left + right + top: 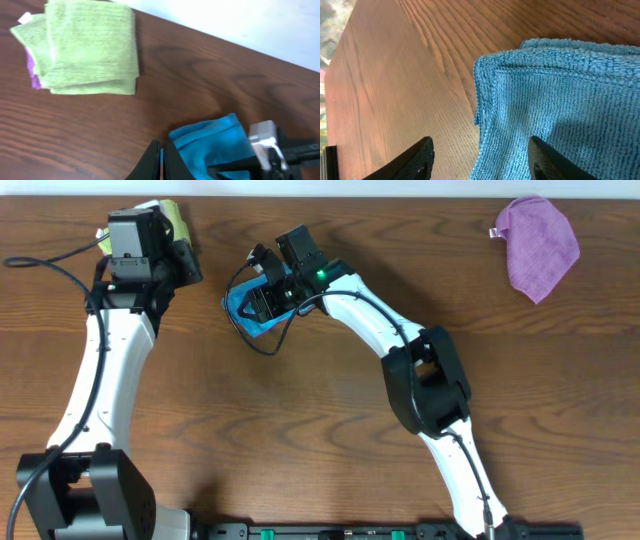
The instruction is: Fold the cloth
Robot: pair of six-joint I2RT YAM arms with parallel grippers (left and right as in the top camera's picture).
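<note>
The sky-blue cloth (247, 311) lies bunched and folded on the wooden table, left of centre at the back. My right gripper (268, 288) hovers just over it and is open; in the right wrist view the right gripper (481, 161) straddles the hemmed edge of the cloth (560, 100), one finger over bare wood, the other over the fabric. Nothing is pinched. My left gripper (188, 264) sits to the left of the cloth, shut and empty. In the left wrist view the left gripper (162, 161) has its fingers pressed together, with the cloth (210, 142) just beyond them.
A folded lime-green cloth (90, 50) lies at the back left (172, 216), with a bit of purple fabric (32, 70) under its left side. A crumpled purple cloth (540, 245) lies at the back right. The right arm's black cable (250, 340) loops beside the blue cloth.
</note>
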